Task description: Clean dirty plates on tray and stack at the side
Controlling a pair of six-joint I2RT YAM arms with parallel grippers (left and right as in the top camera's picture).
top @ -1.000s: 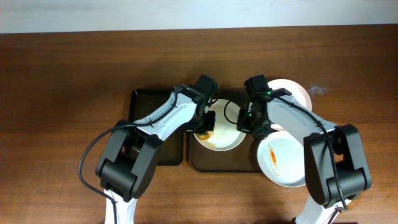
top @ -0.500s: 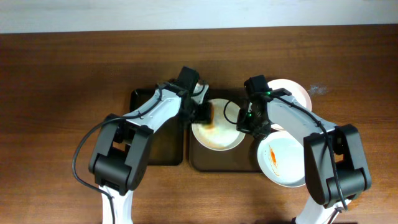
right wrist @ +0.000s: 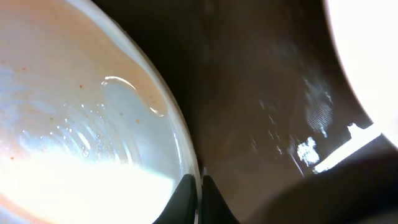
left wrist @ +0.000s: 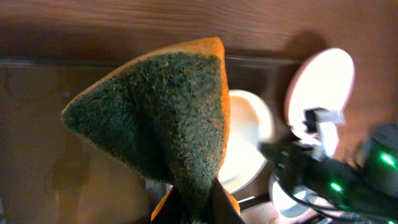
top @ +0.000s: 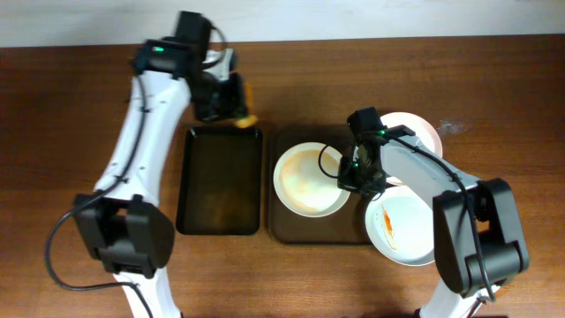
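— Where are the plates?

— One smeared plate (top: 305, 179) sits on the left half of the brown tray (top: 305, 231), with a pale orange film across its middle. A streaked plate (top: 404, 231) lies at the tray's near right corner with an orange-red line on it. I cannot tell whether it rests on the rim or just beside it. A plain plate (top: 419, 131) lies at the far right corner, partly hidden under the right arm.

— And the right gripper (right wrist: 194, 188)?

— It is clamped on the right rim of the smeared plate. The wrist view shows the white edge running down between its two closed fingers.

— The left one?

— The left gripper (top: 234, 100) hangs over the table (top: 79, 106), just past the far right corner of the black tray (top: 219, 181). It pinches a sponge (left wrist: 155, 118), whose green scouring face is turned to the camera, with orange showing along the edge. The black tray lies just beside the brown one, on its left.
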